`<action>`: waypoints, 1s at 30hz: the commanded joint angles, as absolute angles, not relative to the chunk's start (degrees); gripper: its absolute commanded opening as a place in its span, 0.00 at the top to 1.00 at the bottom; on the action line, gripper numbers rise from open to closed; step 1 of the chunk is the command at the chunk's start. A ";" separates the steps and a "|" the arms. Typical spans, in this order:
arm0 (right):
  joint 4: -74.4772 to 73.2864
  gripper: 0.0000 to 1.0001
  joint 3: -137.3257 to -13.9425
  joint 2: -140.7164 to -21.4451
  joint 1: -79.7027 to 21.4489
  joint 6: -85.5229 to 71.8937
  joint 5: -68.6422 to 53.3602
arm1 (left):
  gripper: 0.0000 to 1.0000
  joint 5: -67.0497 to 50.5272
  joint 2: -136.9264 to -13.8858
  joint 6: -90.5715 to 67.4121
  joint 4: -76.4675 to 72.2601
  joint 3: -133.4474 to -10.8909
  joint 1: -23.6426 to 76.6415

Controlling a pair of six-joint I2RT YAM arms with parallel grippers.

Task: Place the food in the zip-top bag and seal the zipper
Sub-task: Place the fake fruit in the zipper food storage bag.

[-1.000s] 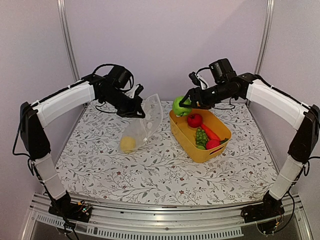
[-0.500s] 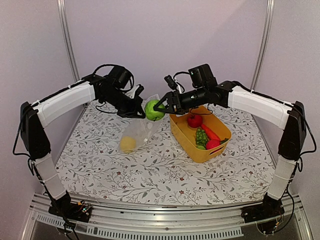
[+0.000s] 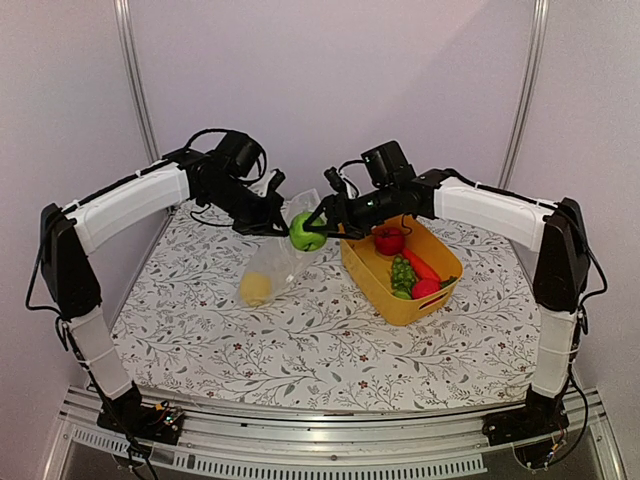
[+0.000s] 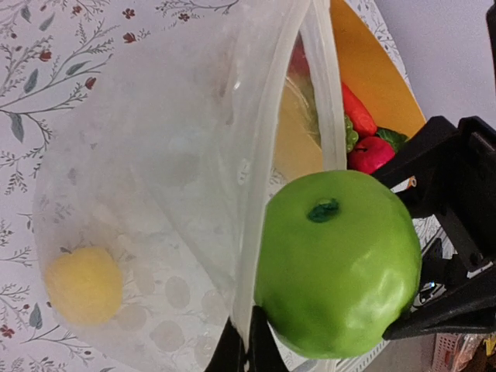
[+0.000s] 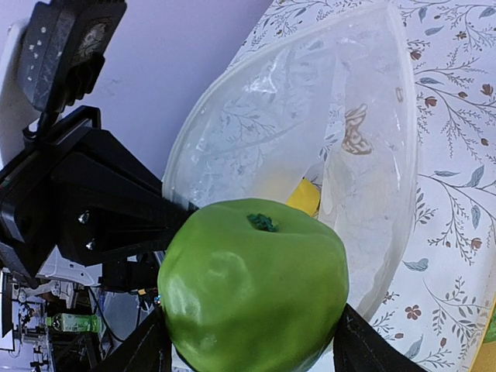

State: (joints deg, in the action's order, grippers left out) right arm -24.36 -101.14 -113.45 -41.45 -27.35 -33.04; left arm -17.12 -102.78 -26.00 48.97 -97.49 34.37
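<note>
My left gripper (image 3: 283, 228) is shut on the mouth edge of the clear dotted zip-top bag (image 3: 283, 258) and holds it up and open, its bottom resting on the table. The zipper (image 4: 260, 209) runs along that edge. A yellow lemon (image 3: 256, 289) lies inside the bag. My right gripper (image 3: 310, 228) is shut on a green apple (image 3: 304, 234), stem end toward the bag, right at its mouth. In the left wrist view the green apple (image 4: 337, 260) sits just outside the rim. In the right wrist view the green apple (image 5: 252, 294) fronts the open bag (image 5: 310, 132).
A yellow tub (image 3: 375, 285) stands right of the bag. It holds a red apple (image 3: 389, 240), green grapes (image 3: 402, 273), a carrot (image 3: 422, 265) and a red piece (image 3: 426, 288). A flowered cloth (image 3: 300, 350) covers the table, with metal posts at the back.
My right arm has carried the green apple left from above the tub's back corner to the bag's mouth. The left arm and bag have stayed put.
</note>
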 commanded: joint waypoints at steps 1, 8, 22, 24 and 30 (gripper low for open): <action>-27.05 0.50 -104.02 -116.71 -41.26 -28.30 -30.02 | 1.00 -19.19 -102.41 -26.27 48.96 -97.07 34.72; -29.16 0.29 -107.51 -118.06 -41.31 -27.74 -30.21 | 1.00 -19.37 -102.66 -26.22 48.90 -97.21 35.09; -29.76 0.06 -105.73 -111.63 -41.26 -27.62 -27.71 | 1.00 -17.85 -103.17 -25.37 49.75 -97.82 35.03; -30.75 0.07 -105.73 -110.09 -41.31 -26.76 -26.95 | 1.00 -17.68 -103.18 -25.16 49.75 -97.84 34.98; -37.80 0.09 -105.42 -104.70 -39.96 -20.13 -20.53 | 1.00 -17.23 -103.07 -24.73 49.83 -97.82 35.00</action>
State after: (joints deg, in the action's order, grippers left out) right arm -31.88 -106.08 -110.04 -40.99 -25.52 -26.02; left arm -17.91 -102.80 -25.87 48.95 -97.49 34.76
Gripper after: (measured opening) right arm 0.915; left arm 0.006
